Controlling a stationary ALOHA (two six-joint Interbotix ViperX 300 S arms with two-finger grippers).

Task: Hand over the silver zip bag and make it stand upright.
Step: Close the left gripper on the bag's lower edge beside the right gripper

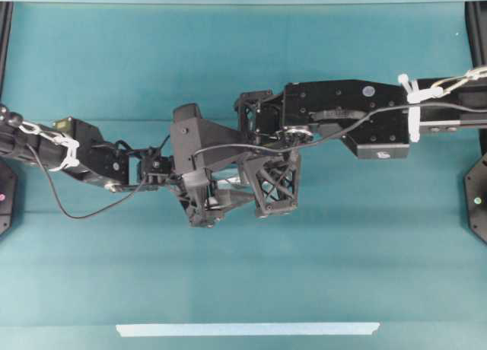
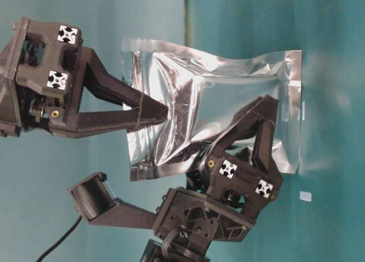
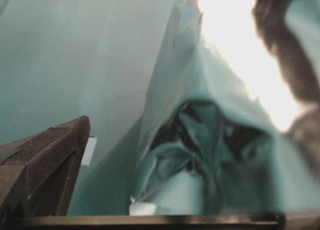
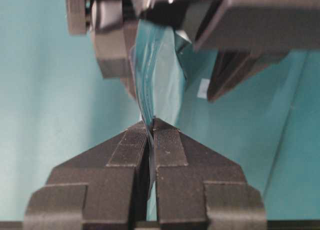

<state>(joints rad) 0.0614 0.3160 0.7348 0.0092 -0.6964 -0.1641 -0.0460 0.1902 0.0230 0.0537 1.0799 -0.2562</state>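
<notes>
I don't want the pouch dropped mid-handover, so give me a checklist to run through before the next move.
1. The right gripper has a firm pinch on the silver zip bag: ok, its fingers are shut on the bag's edge.
2. The left gripper is open to receive: ok, fingers apart.
3. Bag sits between the left fingers: ok, seen in the right wrist view.
4. Left gripper closed on the bag before the right lets go: not ok, not yet done.
5. Bag clear of the table: ok, it hangs in the air.
</notes>
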